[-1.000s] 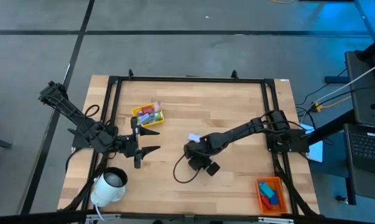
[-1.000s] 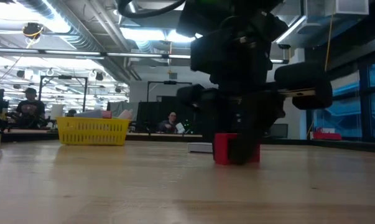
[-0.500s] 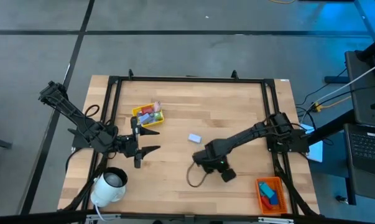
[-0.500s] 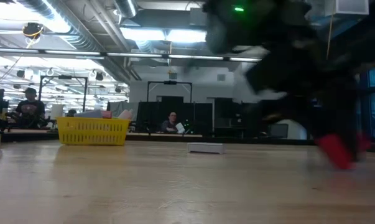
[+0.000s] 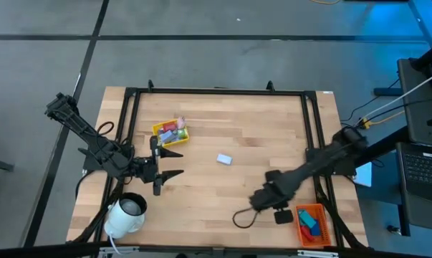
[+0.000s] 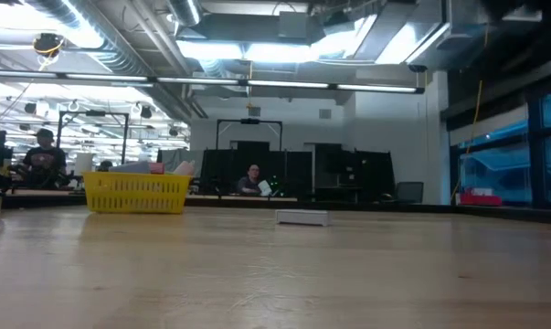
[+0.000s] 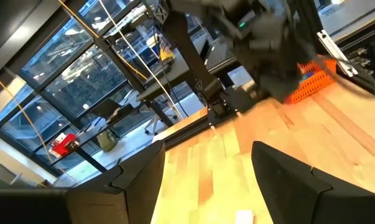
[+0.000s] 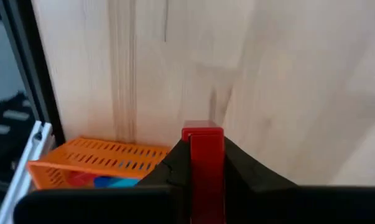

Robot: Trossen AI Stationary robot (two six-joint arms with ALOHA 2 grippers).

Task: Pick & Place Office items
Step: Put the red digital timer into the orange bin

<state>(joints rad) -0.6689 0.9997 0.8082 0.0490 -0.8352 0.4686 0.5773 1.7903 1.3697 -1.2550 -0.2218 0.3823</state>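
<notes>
One red block [image 8: 203, 163], smooth and upright, shows only in the right wrist view, pinched by the right claw [image 8: 203, 180] near the orange tray [image 8: 94, 163]; the left claw [image 5: 174, 162] waits spread at the desk's [image 5: 244, 129] left.

Pale wooden counter [image 5: 244, 136], black-framed. Bearing a yellow tray [image 5: 171, 132] of pieces far left, a pale blue piece [image 5: 224, 159] mid-counter (alone), an orange tray [image 5: 313, 223] near right, a white pot [image 5: 126, 213] near left.
</notes>
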